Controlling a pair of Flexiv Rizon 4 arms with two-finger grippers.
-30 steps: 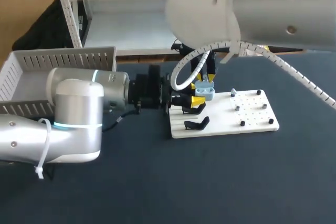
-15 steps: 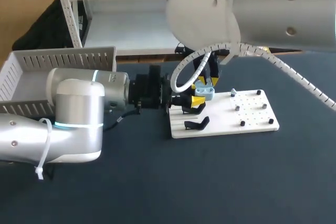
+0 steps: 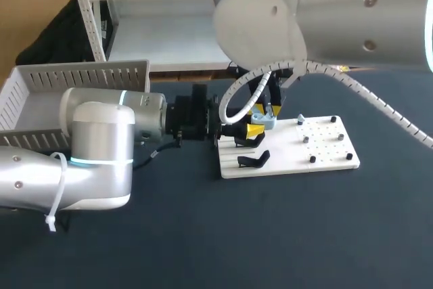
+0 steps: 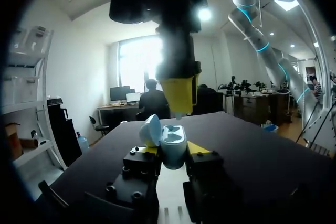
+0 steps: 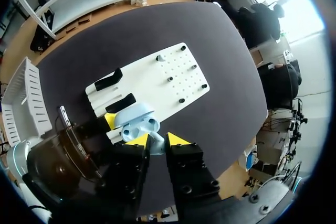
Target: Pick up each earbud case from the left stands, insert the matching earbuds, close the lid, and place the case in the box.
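**Over the white board, the earbud is coming down on the open case**

The left tool is clenching the pale blue case from both sides, holding it above the far left corner of the white board. Its lid is standing open and both sockets are facing up. Compared with a second ago, the case is sitting in the same spot.

Directly above it, the right tool is pinching a small pale earbud between its yellow tips. Over the last second this tool has been sinking a little and shifting slightly toward the left arm, so the earbud is now hanging just over the sockets, though it is apparently not seated yet. That suggests the insertion step is under way, with closing the lid and boxing the case still to come.

Under and just this side of the case, two black stands are lying empty on the board. At the far left of the table, the white slatted box is waiting well apart from both tools.
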